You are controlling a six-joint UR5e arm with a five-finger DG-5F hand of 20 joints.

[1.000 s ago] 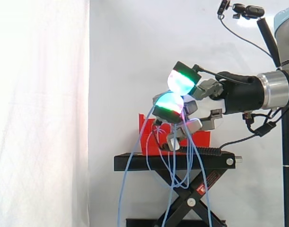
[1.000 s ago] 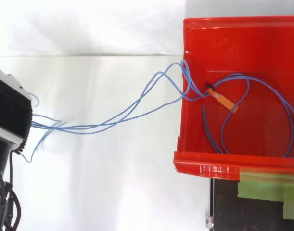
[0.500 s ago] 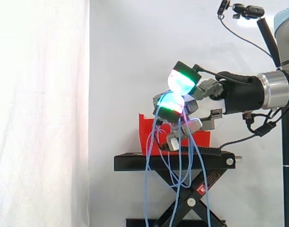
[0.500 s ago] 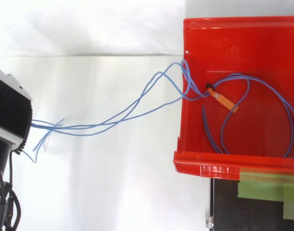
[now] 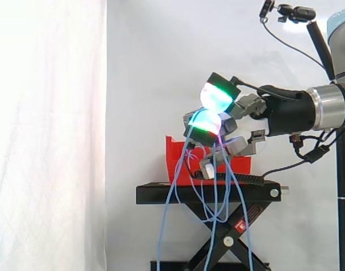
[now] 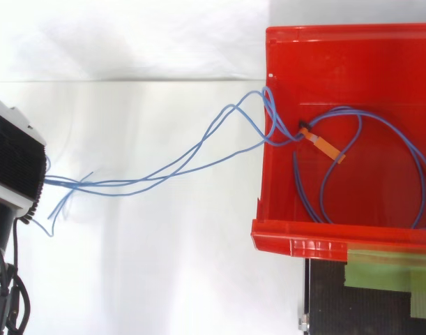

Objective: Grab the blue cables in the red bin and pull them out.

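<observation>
At the right of the top view, the red bin (image 6: 263,181) holds a loose loop of the blue cables (image 6: 108,185) and an orange tag (image 6: 328,148). The frame's right edge cuts off both bin and loop. Several strands cross the bin's left wall and run to the left edge. In the side view the robot hand (image 5: 245,121) is above the bin, fingers curled and clamped on the strands, which hang past the black stand (image 5: 209,193) and leave the bottom edge.
</observation>
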